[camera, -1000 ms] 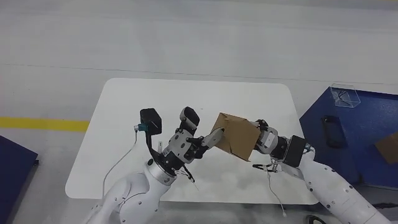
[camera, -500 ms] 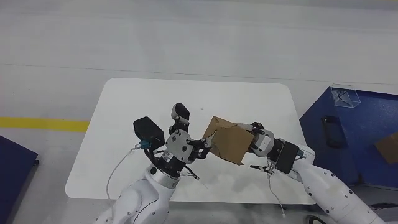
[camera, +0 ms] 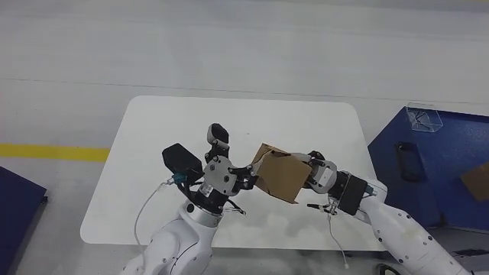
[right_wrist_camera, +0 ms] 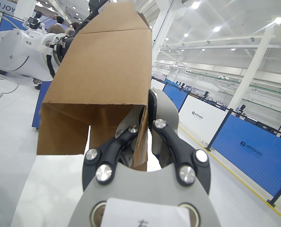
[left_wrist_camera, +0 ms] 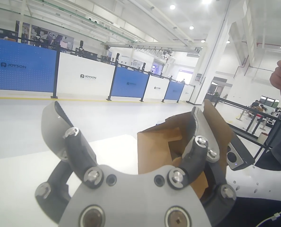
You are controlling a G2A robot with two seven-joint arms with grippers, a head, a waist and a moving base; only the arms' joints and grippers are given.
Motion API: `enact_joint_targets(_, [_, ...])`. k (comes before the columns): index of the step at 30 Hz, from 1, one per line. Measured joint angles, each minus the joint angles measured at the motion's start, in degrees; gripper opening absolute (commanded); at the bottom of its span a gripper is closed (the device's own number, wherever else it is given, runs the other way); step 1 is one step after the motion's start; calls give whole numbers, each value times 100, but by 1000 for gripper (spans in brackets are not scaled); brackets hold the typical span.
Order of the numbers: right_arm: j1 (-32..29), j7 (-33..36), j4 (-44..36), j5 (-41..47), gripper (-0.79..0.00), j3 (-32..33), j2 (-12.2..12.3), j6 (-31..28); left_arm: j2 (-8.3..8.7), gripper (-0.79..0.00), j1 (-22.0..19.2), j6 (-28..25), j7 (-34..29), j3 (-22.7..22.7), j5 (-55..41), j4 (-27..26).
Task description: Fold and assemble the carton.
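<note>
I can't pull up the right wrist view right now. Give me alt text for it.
The right gripper is shut on the edge of one side wall of the brown carton, whose open end faces the camera. The white left arm is at the carton's far end.

Left hand (left_wrist_camera: 123, 116) spread wide; right hand (right_wrist_camera: 147, 112) clamped on carton (right_wrist_camera: 102, 67) wall; arms angled toward each other.
</note>
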Motion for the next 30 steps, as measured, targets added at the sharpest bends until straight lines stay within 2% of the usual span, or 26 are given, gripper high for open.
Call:
enact_joint_targets(13, [-133, 38, -31, -116, -785, 142, -96, -216, -106, 0, 99, -59, 226, -72, 104, 28])
enact_joint_targets(20, [-172, -18, -52, -294, -785, 185, -138, -396, -162, 0, 63, -91, 17, -81, 124, 78])
enact_joint_targets(30, [-222, 56, -23, -52, -785, 324, -224, -478, -212, 0, 164, -315, -142, -30, 351, 151])
